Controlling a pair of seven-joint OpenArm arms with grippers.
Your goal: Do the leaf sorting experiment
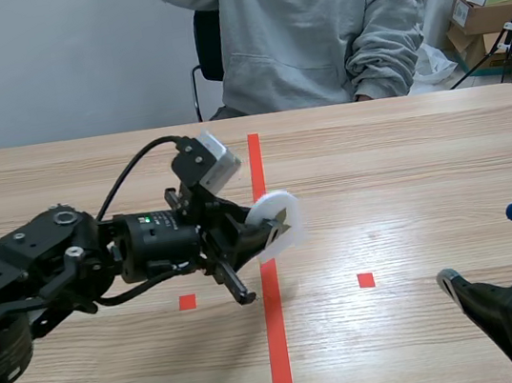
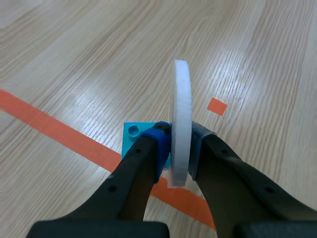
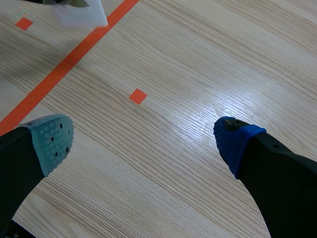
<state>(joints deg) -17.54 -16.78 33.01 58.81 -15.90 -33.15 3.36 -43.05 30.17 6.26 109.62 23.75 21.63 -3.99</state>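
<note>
White disc (image 1: pixel 283 209) was clamped in the left gripper (image 1: pixel 262 234), frame centre. Right gripper (image 1: pixel 496 247), lower right, stood open; sorting seemed barely begun

The white disc (image 2: pixel 181 124) pinched in the left gripper (image 2: pixel 179 148) looks like matt foam or plastic with a faintly grainy rim, and the cyan block (image 2: pixel 133 141) just below its fingers is smooth moulded plastic. The table (image 2: pixel 74 49) underneath is pale wood-grain with a soft sheen, crossed by flat matt orange-red tape (image 2: pixel 44 124). The right gripper (image 3: pixel 141 136) has matt black plastic fingers tipped with soft dotted pads (image 3: pixel 49 141), one grey-green and one blue.
</note>
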